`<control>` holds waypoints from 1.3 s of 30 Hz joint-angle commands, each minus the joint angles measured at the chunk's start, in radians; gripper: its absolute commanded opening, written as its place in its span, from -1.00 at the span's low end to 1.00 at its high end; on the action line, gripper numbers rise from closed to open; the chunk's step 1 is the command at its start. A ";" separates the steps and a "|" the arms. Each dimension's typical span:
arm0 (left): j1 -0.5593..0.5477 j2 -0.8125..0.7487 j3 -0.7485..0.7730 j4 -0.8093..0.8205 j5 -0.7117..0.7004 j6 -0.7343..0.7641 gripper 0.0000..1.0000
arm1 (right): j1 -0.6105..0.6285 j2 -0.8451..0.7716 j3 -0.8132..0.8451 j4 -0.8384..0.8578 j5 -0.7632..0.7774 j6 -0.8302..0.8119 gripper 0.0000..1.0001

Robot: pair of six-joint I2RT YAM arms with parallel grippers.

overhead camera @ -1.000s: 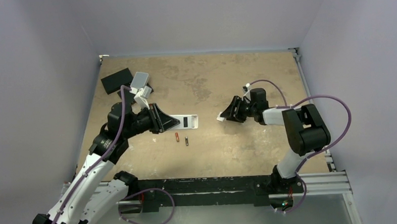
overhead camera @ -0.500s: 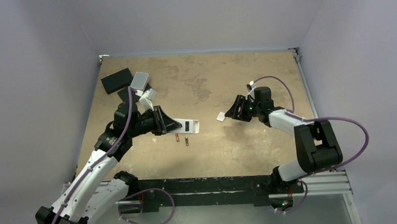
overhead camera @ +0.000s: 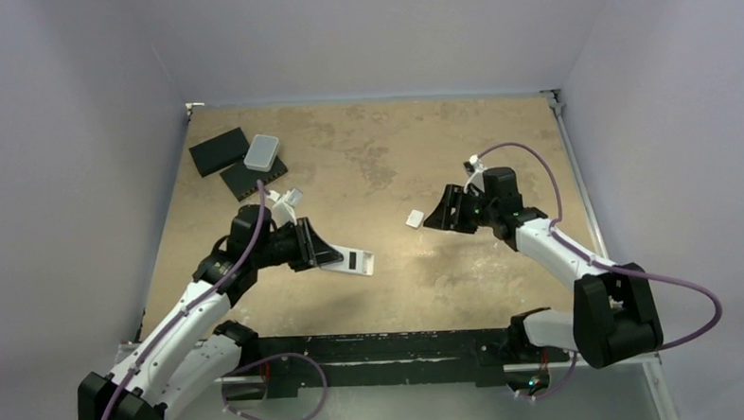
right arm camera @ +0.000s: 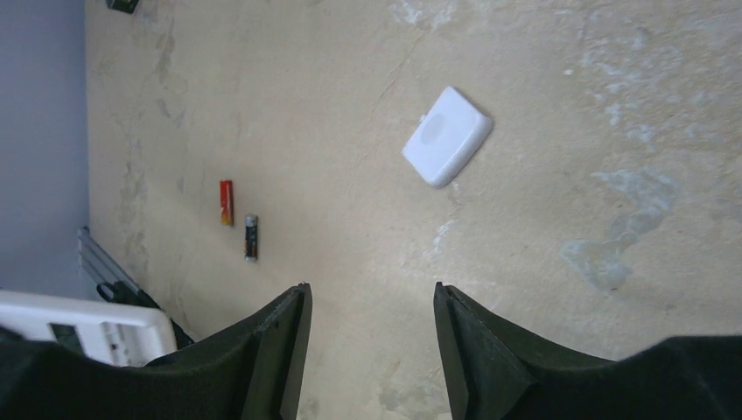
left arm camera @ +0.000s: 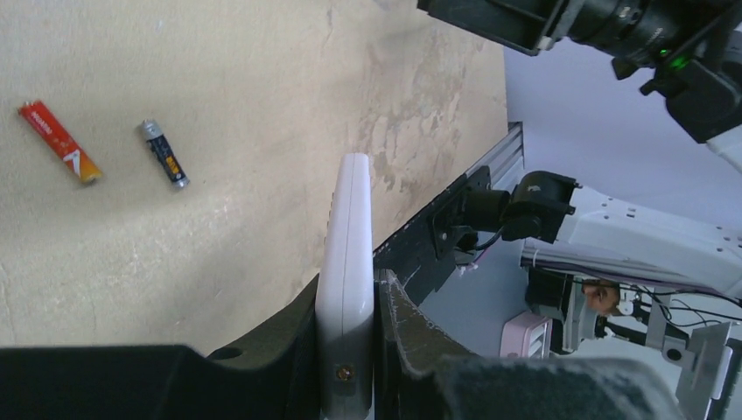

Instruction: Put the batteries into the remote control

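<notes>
Here, left gripper [left arm camera: 347, 285] clamping remote control [left arm camera: 350, 206] edgewise, right gripper [right arm camera: 368, 299] wide, empty, 2 batteries [left arm camera: 59, 142] on table [left arm camera: 227, 96].

**You're looking at a robot test cell in a lab.**
Plain lavender walls [overhead camera: 360, 31] box in a worn tan tabletop [overhead camera: 394, 152] across the upper frame. Along the bottom edge you see a metal rail [overhead camera: 431, 354] carrying two arm bases [overhead camera: 234, 337], with purple cables [overhead camera: 694, 287] looping at lower right. Your left wrist view catches more brackets and wiring [left arm camera: 691, 337] in its lower right corner.
</notes>
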 commanded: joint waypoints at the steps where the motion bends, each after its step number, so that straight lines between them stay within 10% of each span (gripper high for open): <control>1: 0.002 0.009 -0.051 0.061 0.046 -0.040 -1.00 | 0.061 -0.038 0.009 -0.049 -0.048 -0.035 0.22; 19: -0.169 0.296 -0.013 0.064 0.016 0.028 -1.00 | 0.275 -0.100 0.068 -0.148 0.088 -0.068 0.24; 39: -0.203 0.053 -0.303 0.283 -0.240 -0.364 -1.00 | 0.296 -0.098 0.039 -0.123 0.087 -0.069 0.26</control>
